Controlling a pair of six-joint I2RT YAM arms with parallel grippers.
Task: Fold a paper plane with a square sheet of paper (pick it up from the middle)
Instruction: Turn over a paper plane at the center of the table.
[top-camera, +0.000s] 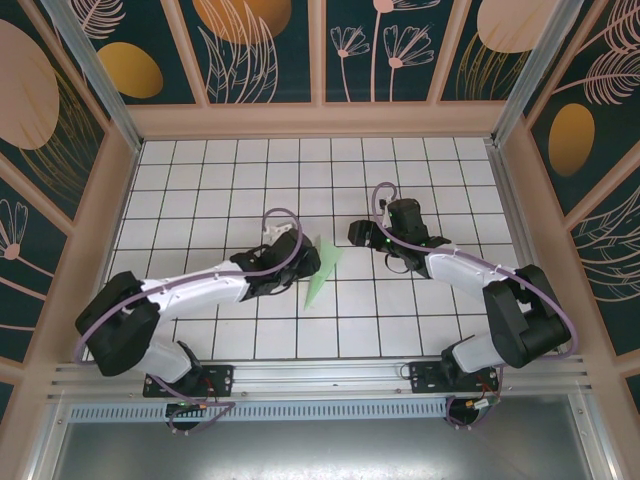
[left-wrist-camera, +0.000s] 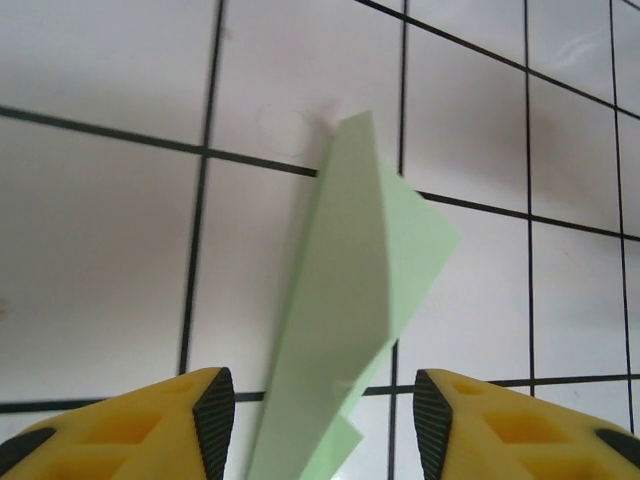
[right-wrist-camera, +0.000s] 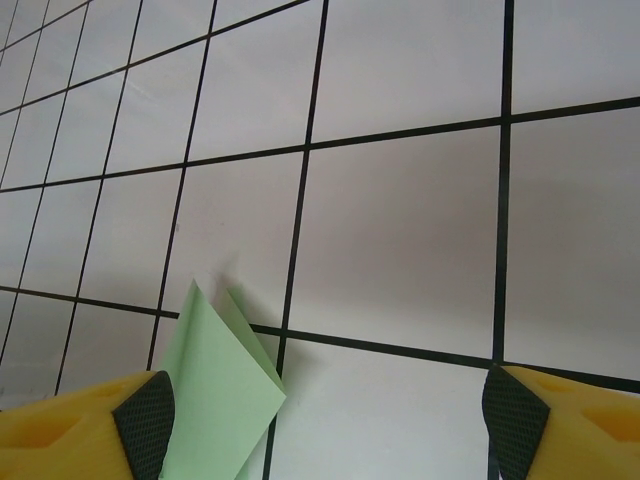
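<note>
Currently, the paper plane (top-camera: 322, 268) lies near the middle of the white grid table (top-camera: 200, 180), between the two arms. The left gripper (left-wrist-camera: 325, 425) is released: its black pads (left-wrist-camera: 218, 415) stand apart, and the plane's body runs through the gap without being pinched. The right gripper (right-wrist-camera: 330, 410) is spread wide, with one corner of the plane just beside the pad at the view's left edge.

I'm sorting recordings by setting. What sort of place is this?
Probably a purpose-built robot test booth, not a home: a white grid-tiled tabletop, leaf-patterned wall panels in an aluminium frame, and a mounting rail at the near edge.
</note>
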